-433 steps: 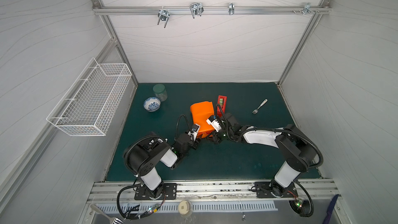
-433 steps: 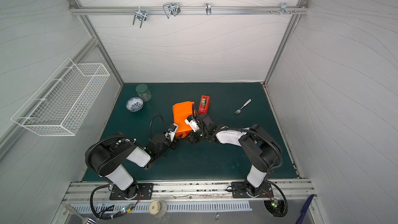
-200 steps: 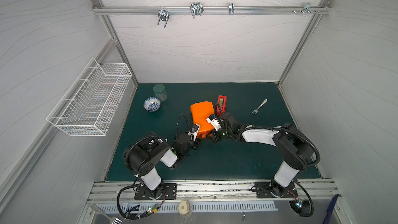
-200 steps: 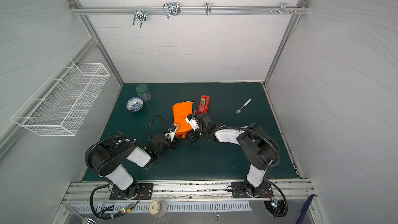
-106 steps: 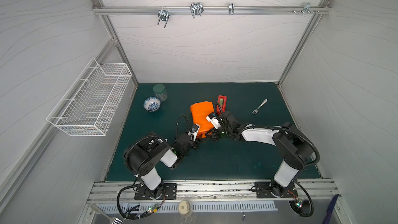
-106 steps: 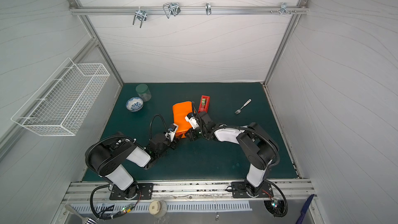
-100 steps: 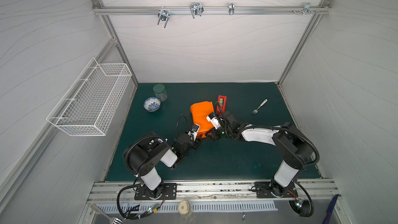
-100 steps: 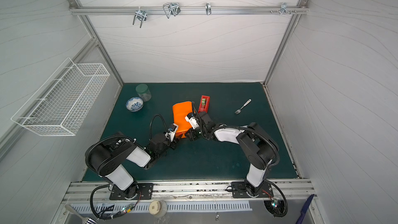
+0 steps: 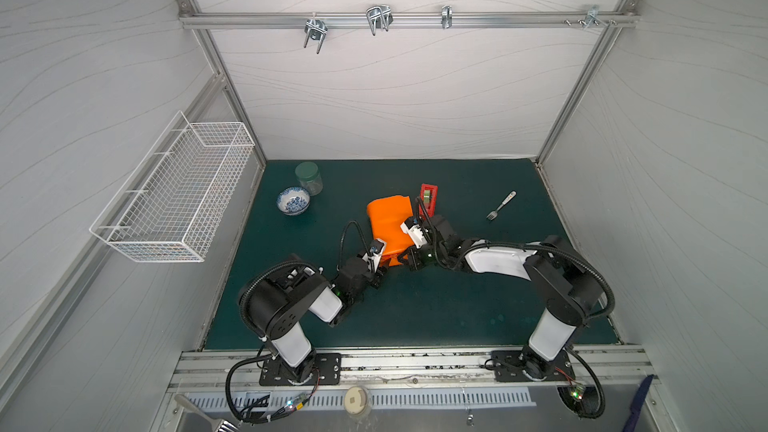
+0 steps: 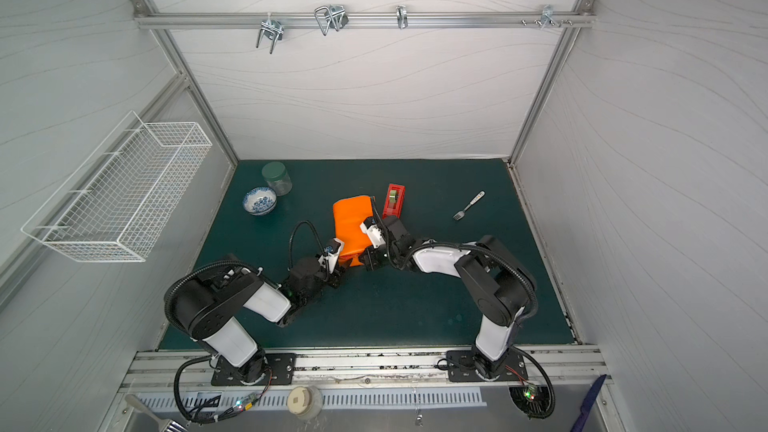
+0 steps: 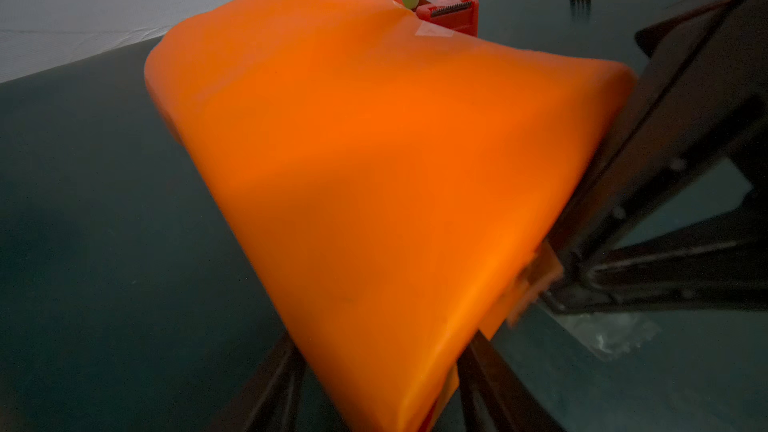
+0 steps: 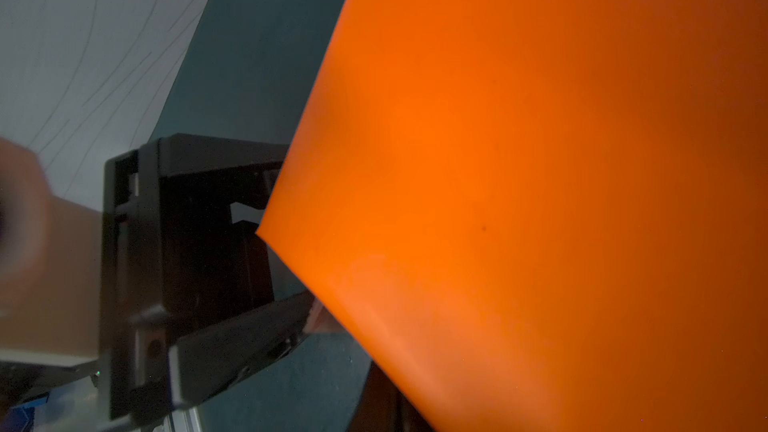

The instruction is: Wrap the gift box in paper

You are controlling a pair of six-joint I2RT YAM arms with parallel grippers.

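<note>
Mid-tabletop [image 9: 415, 305], left gripper [image 9: 383, 268] clasps the near end of the bright orange glossy paper bundle [image 9: 388, 222], right gripper [image 9: 405, 258] clamped shut at its corner flap.

Glossy orange paper [image 11: 374, 160], matt green mat [image 9: 415, 317], metal fork [image 9: 501, 206], red plastic dispenser [image 11: 451, 16].

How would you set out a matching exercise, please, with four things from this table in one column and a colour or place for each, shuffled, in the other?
Column one:
1. fork
2. tape dispenser
3. bowl
4. paper

Column two:
A. red, holding a roll of tape
B. orange, folded into a bundle
C. metal tines and a white handle, lying alone
D. blue and white, beside the green-lidded jar

Pairs: 1-C, 2-A, 3-D, 4-B.
</note>
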